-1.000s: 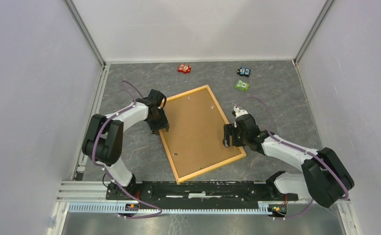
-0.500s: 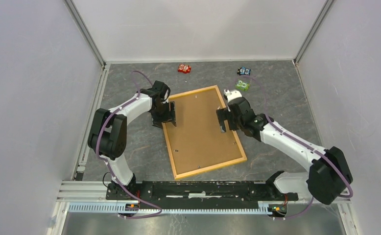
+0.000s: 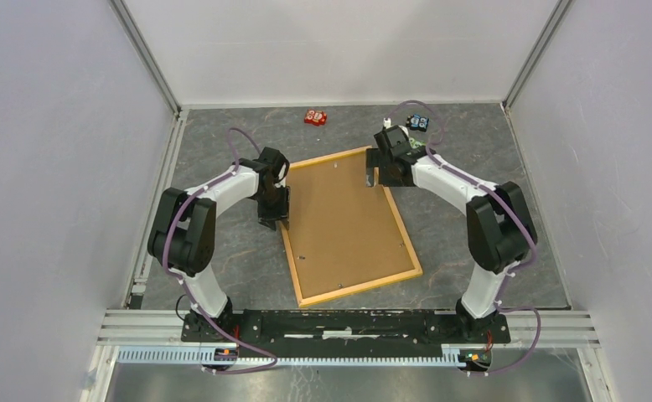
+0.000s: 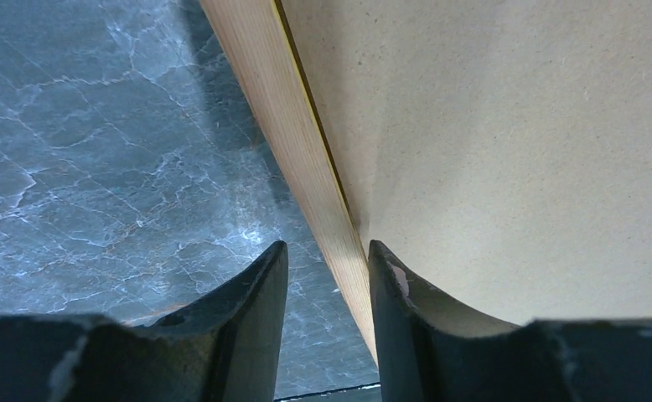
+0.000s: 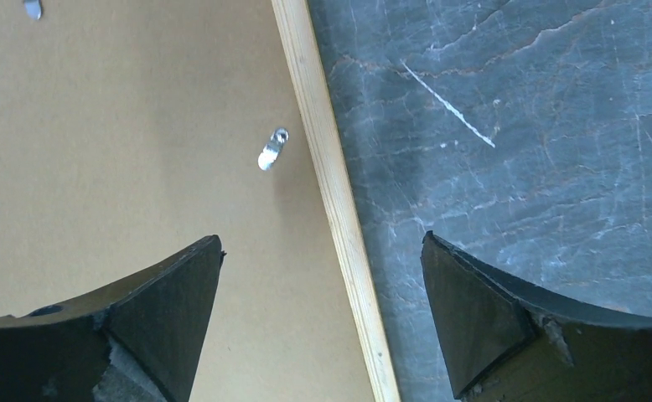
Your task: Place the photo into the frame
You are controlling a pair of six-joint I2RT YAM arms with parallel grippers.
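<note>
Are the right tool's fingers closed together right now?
No, the right tool stands wide open, one finger over the backing board, the other over the table, the frame rail between.

place: robot lab cell — white enclosure walls (image 3: 46, 167) | aluminium rail (image 3: 138, 322) | marbled grey tabletop (image 3: 473, 167)

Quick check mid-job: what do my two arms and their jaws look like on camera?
The left arm and right arm match: white links between bulky black joints, with a purple cable looping along each. The jaws are matte black and taper to curved tips. No printed markings are visible.
</note>
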